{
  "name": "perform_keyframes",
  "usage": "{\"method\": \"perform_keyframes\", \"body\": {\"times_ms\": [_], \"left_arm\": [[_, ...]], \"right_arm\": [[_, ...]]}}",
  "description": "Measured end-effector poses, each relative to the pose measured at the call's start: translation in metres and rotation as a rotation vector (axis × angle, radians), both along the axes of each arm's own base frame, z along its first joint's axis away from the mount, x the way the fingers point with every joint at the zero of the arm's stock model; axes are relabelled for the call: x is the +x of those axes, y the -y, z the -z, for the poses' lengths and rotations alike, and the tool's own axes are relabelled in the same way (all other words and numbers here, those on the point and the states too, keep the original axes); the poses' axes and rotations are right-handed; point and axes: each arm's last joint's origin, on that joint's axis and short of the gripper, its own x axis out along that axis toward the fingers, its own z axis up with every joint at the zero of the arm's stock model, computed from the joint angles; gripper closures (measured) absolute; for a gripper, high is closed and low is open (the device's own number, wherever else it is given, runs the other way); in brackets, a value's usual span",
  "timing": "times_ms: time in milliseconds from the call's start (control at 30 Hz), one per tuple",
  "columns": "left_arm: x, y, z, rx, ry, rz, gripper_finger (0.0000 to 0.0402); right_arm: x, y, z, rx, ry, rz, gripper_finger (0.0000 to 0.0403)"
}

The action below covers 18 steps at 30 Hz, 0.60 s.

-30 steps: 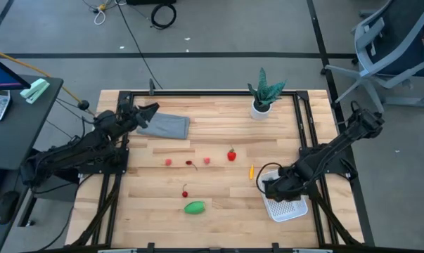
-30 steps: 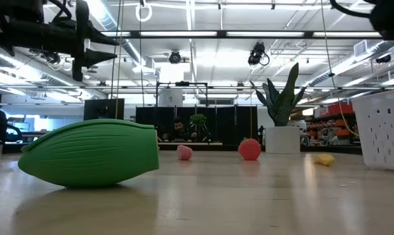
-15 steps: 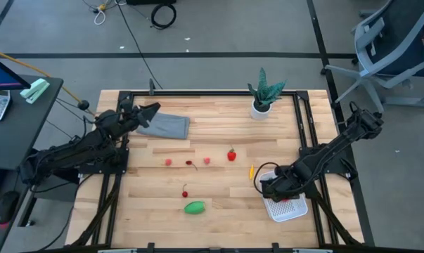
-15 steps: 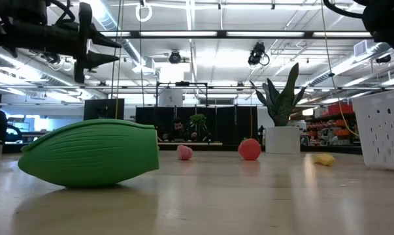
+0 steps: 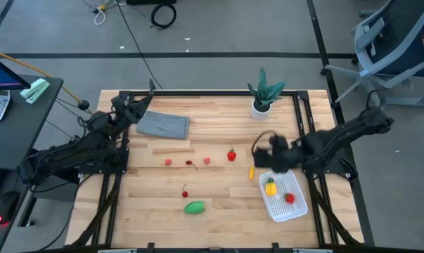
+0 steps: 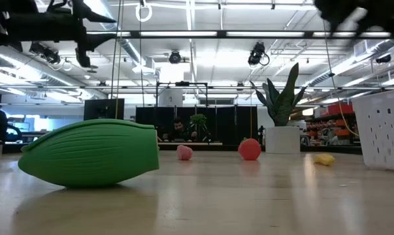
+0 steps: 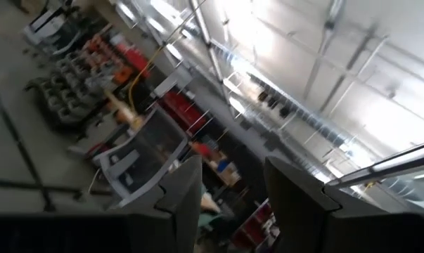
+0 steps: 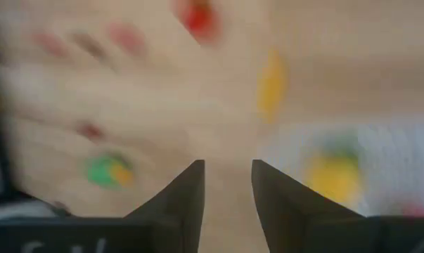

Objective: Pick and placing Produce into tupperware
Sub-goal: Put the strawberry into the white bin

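The white tupperware (image 5: pixel 286 199) is sitting near the front right corner of the wooden counter (image 5: pixel 212 126). A yellow piece with a green tip (image 5: pixel 270 187) and a red piece (image 5: pixel 290 198) are lying inside it, apart from each other.

The right claw (image 5: pixel 259 155) is hovering above the counter just behind the tupperware, blurred in the high view. In the right wrist view its two dark fingers (image 8: pixel 185 197) are standing apart with bare counter showing between them, so the claw is released and carrying nothing.

The remaining produce is lying loose on the counter. A small yellow-orange piece (image 5: pixel 252 171) is resting just left of the tupperware. A red strawberry-like piece (image 5: pixel 231 154) is lying farther left and back, with a pink piece (image 5: pixel 207 160), a small dark red piece (image 5: pixel 190 163) and another pink piece (image 5: pixel 169 161) forming a row to its left. A small red piece (image 5: pixel 185 193) is lying nearer the front, and the large green oval piece (image 5: pixel 194 207) is lying just in front of that. In the low view the green oval is filling the near left foreground.

The left claw (image 5: pixel 143 107) is waiting raised at the back left of the counter, beside a grey folded cloth (image 5: pixel 164 125). The left wrist view is showing its fingers (image 7: pixel 183 190) parted, with nothing between them.

A potted plant (image 5: pixel 262 95) is standing at the back of the counter, right of centre.
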Motion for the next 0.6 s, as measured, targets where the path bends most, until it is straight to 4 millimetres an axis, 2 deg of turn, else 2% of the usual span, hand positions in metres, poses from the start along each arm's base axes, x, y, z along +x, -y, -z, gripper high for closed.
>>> {"method": "perform_keyframes", "body": {"times_ms": [100,167,233,367,600], "left_arm": [[0.000,0.000,-0.001,0.003,0.011,0.001,0.0239],[0.000,0.000,-0.001,-0.004,0.016,0.005,0.0239],[0.000,0.000,-0.001,-0.015,0.024,0.011,0.0240],[0.000,0.000,-0.001,-0.016,0.025,0.011,0.0239],[0.000,0.000,0.000,-0.001,0.004,0.002,0.0239]], "right_arm": [[0.000,0.022,-0.025,-0.238,0.083,-0.054,0.0281],[0.003,0.035,-0.033,-0.294,0.069,-0.143,0.0281],[0.011,0.046,-0.032,-0.291,0.048,-0.222,0.0278],[0.035,0.065,-0.013,-0.298,-0.025,-0.296,0.0261],[0.077,0.097,0.041,-0.229,-0.226,-0.377,0.0216]]}}
